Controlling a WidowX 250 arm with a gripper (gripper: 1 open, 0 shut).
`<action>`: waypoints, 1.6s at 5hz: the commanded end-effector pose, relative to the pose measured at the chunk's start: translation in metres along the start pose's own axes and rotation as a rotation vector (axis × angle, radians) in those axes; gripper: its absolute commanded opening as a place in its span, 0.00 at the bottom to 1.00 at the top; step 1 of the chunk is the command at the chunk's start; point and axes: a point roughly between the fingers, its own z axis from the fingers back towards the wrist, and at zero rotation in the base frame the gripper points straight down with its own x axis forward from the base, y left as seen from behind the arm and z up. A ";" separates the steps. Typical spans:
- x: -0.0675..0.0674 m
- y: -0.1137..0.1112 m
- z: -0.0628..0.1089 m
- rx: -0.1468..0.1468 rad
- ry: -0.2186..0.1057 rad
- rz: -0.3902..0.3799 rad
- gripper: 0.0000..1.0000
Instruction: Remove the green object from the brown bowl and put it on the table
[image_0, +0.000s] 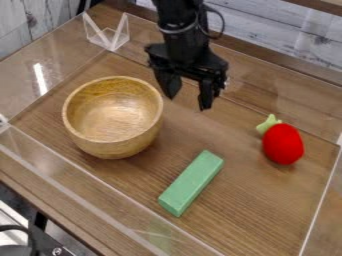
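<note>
A red strawberry-like toy (281, 144) with a green top lies at the right, near the clear wall

Even, fairly bright light falls from above on the table (254, 190). Soft, short shadows sit under the brown bowl (115, 117) and beside the green object (193, 183). The acrylic walls (80, 215) catch pale glare and reflections. Detail is coarse, edges slightly soft, with no motion blur visible.

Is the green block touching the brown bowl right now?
Apart. The camera view shows the green block lying flat on the table, with bare wood plainly visible between it and the brown bowl.
</note>
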 end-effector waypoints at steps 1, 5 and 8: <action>0.004 -0.004 -0.004 -0.007 -0.030 -0.046 1.00; -0.005 -0.016 0.008 -0.002 -0.045 0.001 1.00; 0.017 -0.015 0.011 -0.017 -0.024 -0.050 0.00</action>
